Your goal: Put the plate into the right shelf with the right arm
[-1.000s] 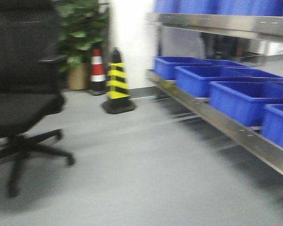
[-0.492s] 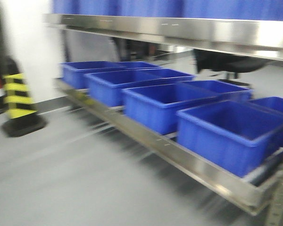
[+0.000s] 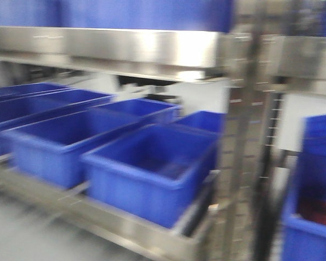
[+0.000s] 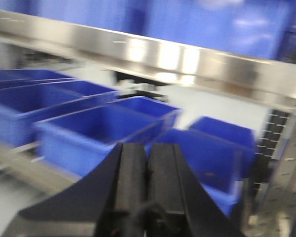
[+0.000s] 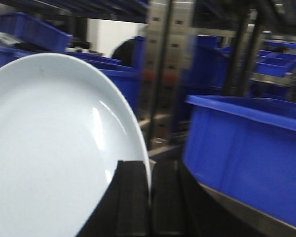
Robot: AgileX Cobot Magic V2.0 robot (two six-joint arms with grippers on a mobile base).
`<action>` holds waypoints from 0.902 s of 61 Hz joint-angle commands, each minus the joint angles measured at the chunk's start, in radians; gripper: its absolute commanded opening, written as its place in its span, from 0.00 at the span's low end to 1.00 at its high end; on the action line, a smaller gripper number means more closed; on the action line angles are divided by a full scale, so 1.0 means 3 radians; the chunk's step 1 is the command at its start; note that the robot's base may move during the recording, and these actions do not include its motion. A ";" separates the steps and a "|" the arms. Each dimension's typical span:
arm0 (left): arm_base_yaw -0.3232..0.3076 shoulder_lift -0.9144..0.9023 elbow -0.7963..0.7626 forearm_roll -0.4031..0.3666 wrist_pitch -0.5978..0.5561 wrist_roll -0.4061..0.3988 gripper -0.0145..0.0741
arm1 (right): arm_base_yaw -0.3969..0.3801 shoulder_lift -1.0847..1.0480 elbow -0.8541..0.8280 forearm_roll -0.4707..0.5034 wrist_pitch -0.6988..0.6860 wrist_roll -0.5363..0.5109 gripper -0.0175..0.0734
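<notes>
My right gripper (image 5: 149, 170) is shut on the rim of the white plate (image 5: 49, 153), which stands on edge and fills the left half of the right wrist view. The stainless-steel right shelf (image 3: 152, 51) fills the front view, with a perforated upright (image 3: 244, 163) and blue bins (image 3: 152, 174) on its lower rail; it also shows in the left wrist view (image 4: 187, 59) and the right wrist view (image 5: 163, 64). My left gripper (image 4: 147, 153) is shut and empty, facing the bins. Neither gripper shows in the front view.
Several blue bins (image 4: 89, 133) sit in a row on the lower rail (image 3: 98, 217). A large blue bin (image 5: 246, 148) stands close on the right of the held plate. Another blue bin (image 3: 315, 190) sits beyond the upright. More blue bins (image 3: 125, 13) line the upper shelf.
The front view has swung right: the chair, plant and cones have left the frame, and the shelf with its bins and upright now fills it, closer than before.
</notes>
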 commanded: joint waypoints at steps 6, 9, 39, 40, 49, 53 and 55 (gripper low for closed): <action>-0.0023 -0.0029 0.0026 0.0001 -0.0301 -0.0020 0.11 | -0.0014 0.0050 -0.0090 -0.0015 -0.0323 -0.0020 0.22; -0.0023 -0.0029 0.0026 0.0001 -0.0301 -0.0020 0.11 | -0.0014 0.0050 -0.0090 -0.0015 -0.0323 -0.0020 0.22; -0.0023 -0.0029 0.0026 0.0001 -0.0301 -0.0020 0.11 | -0.0014 0.0050 -0.0090 -0.0015 -0.0323 -0.0020 0.22; -0.0023 -0.0029 0.0026 0.0001 -0.0301 -0.0020 0.11 | -0.0014 0.0050 -0.0090 -0.0015 -0.0323 -0.0020 0.22; -0.0023 -0.0029 0.0026 0.0001 -0.0301 -0.0020 0.11 | -0.0014 0.0050 -0.0090 -0.0015 -0.0323 -0.0020 0.22; -0.0023 -0.0029 0.0026 0.0001 -0.0301 -0.0020 0.11 | -0.0014 0.0050 -0.0090 -0.0015 -0.0323 -0.0020 0.22; -0.0023 -0.0029 0.0026 0.0001 -0.0301 -0.0020 0.11 | -0.0014 0.0050 -0.0090 -0.0015 -0.0323 -0.0020 0.22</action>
